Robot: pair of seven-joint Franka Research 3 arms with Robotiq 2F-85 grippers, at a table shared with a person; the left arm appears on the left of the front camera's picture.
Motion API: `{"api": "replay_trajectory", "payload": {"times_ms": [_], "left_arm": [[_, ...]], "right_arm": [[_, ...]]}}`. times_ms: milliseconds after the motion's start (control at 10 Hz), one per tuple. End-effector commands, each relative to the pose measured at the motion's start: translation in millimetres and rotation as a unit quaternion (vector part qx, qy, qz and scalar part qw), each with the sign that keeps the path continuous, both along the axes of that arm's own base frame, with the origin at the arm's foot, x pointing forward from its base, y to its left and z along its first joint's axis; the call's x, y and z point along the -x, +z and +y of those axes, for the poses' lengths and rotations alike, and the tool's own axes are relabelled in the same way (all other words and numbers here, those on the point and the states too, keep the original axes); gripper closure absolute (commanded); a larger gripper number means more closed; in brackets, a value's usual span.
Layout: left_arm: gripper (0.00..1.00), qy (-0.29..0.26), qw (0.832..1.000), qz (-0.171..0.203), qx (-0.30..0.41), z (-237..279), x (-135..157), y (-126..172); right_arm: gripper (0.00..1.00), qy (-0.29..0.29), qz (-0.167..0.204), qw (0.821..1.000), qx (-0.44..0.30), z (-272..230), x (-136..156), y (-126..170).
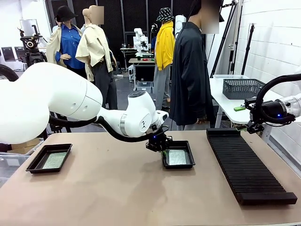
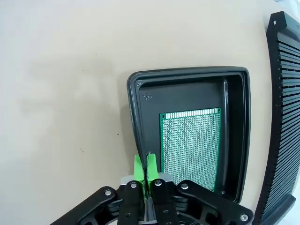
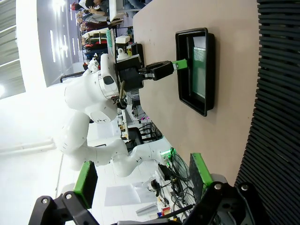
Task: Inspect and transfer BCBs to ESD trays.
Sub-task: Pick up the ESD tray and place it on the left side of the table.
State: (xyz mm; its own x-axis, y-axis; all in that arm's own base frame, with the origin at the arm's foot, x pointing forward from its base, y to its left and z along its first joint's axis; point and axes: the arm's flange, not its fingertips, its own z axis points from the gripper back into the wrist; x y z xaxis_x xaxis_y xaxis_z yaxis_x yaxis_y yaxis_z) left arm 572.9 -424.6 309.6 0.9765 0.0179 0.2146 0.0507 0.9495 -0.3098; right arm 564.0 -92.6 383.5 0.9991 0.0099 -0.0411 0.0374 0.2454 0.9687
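Where beige table (image 1: 117,188) spreads, two black trays (image 1: 49,158), ribbed rack (image 1: 247,165), white wall (image 1: 277,42)

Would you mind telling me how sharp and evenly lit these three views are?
Front view: even light, sharp table. Left wrist view: crisp circuit board, wide-angle bending of the rack. Right wrist view: overexposed white on the left, near tool soft.

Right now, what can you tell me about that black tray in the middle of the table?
The middle tray is shallow, black, plastic-looking, rectangular, with raised sloping rims and rounded corners. It sits flat on the tan table, beside the long ribbed rack. A green perforated circuit board lies flat inside. The left end effector, shut, pinches its rim.
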Motion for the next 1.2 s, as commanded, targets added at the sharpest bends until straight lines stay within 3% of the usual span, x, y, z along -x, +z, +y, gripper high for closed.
{"api": "replay_trajectory", "payload": {"times_ms": [0,400,1100], "left_arm": [[1.0,0.0,1.0,-0.001,0.001,0,0,0],[1.0,0.0,1.0,0.0,0.0,0,0,0],[1.0,-0.007,1.0,0.011,0.0,91,4,20]], "right_arm": [[0.0,-0.001,0.006,1.0,0.0,2,0,2],[0.0,-0.001,0.006,1.0,0.0,2,0,2],[0.0,-0.001,0.006,1.0,0.0,2,0,2]]}}
